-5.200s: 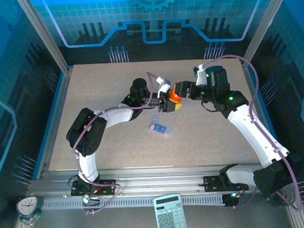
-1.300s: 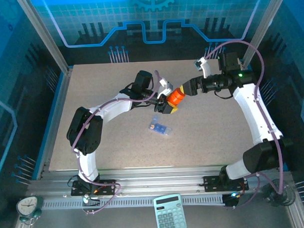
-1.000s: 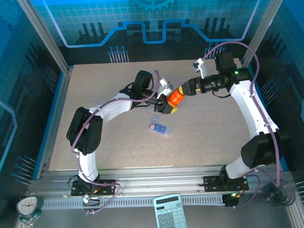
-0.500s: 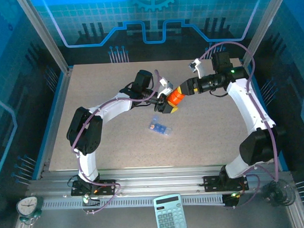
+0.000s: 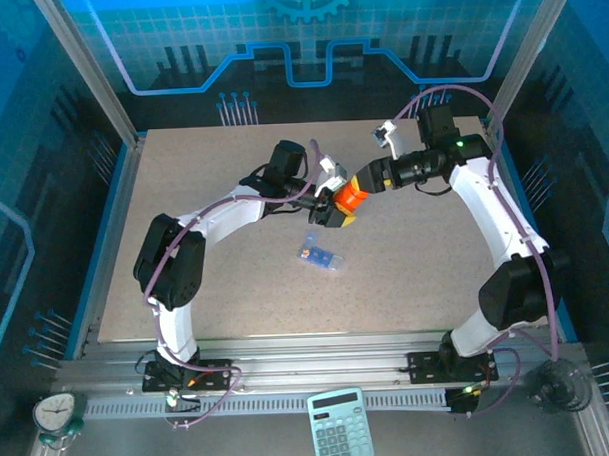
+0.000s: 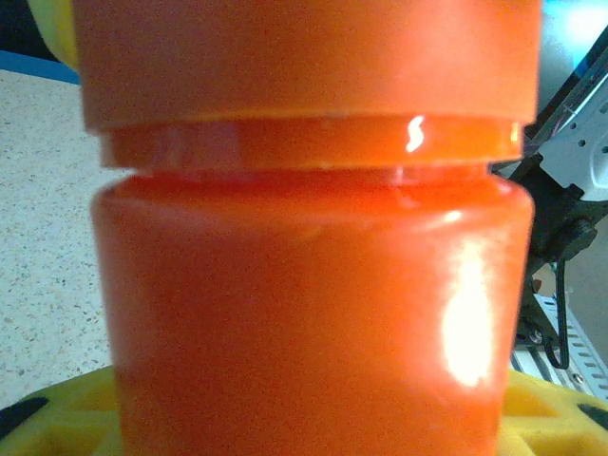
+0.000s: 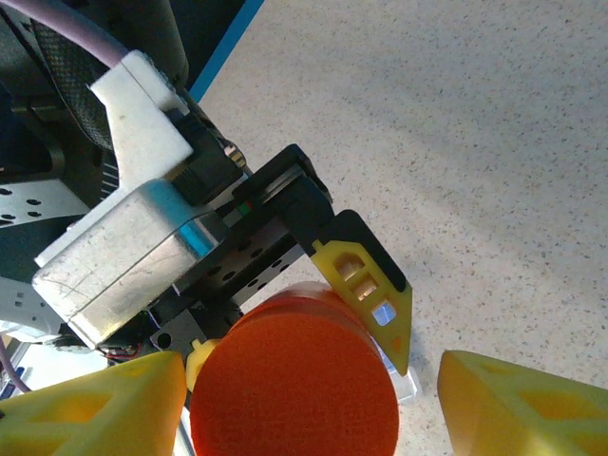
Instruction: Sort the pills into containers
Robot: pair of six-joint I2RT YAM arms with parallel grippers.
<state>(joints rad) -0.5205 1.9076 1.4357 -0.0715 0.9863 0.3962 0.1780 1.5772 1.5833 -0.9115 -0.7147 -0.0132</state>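
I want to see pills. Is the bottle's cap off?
No, the orange cap sits closed on the bottle.

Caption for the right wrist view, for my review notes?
Right end effector, open, straddles the orange cap of a bottle gripped by the left end effector over the speckled table.

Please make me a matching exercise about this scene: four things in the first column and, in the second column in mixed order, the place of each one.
Column one
1. orange bottle
2. pill box
3. calculator
4. clock

Column two
A. near left corner, outside the table
B. lying flat on the table, a little nearer than the bottle
C. held in the left gripper
D. near edge, about the middle, outside the table

Pairs: 1-C, 2-B, 3-D, 4-A
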